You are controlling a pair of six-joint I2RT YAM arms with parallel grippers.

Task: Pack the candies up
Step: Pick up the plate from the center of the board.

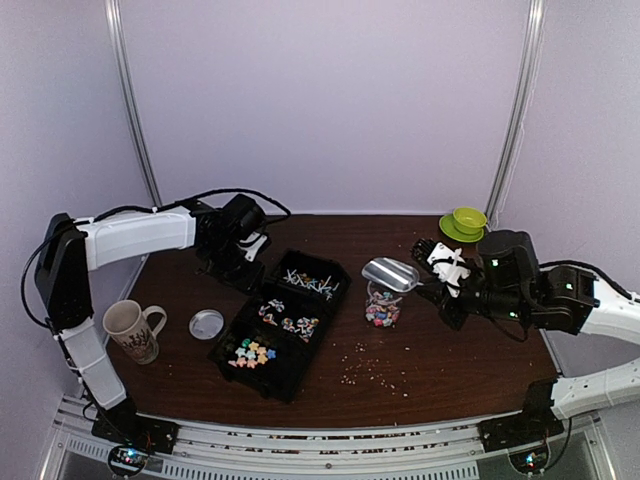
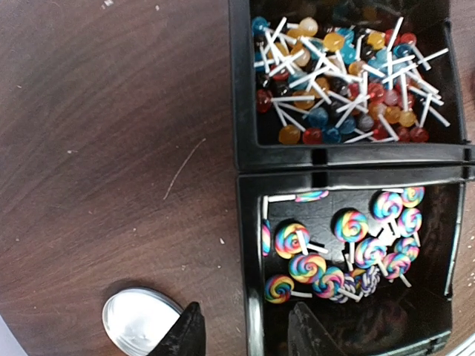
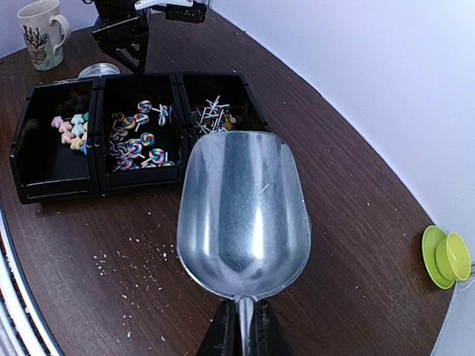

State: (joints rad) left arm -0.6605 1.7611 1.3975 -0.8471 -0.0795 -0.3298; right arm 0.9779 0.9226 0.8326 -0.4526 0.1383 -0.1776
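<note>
Right wrist view: at six o'clock the right claw (image 3: 241, 334) is clenched on the handle of the shiny metal scoop (image 3: 243, 215). At ten o'clock, tiny candies (image 3: 137, 141) lie loose in the black three-compartment tray (image 3: 52, 189). They look light, hard and apt to roll, so scoop from beneath rather than pinch. Farther off, the left claw (image 2: 245, 315) hangs spread and empty.

White arm links (image 1: 140, 232), black joints (image 1: 62, 268), black cables (image 1: 262, 197)

3-bin black tray (image 1: 280, 378) mid-table, candies (image 1: 252, 352) in every bin. Left gripper (image 1: 238, 268) at its 11 o'clock. Jar (image 1: 381, 308) at 3, right gripper (image 1: 447, 272) holding scoop (image 1: 390, 273) over it. Mug (image 1: 130, 330), lid (image 1: 206, 323) at 9; crumbs (image 1: 375, 368) at 5.
</note>
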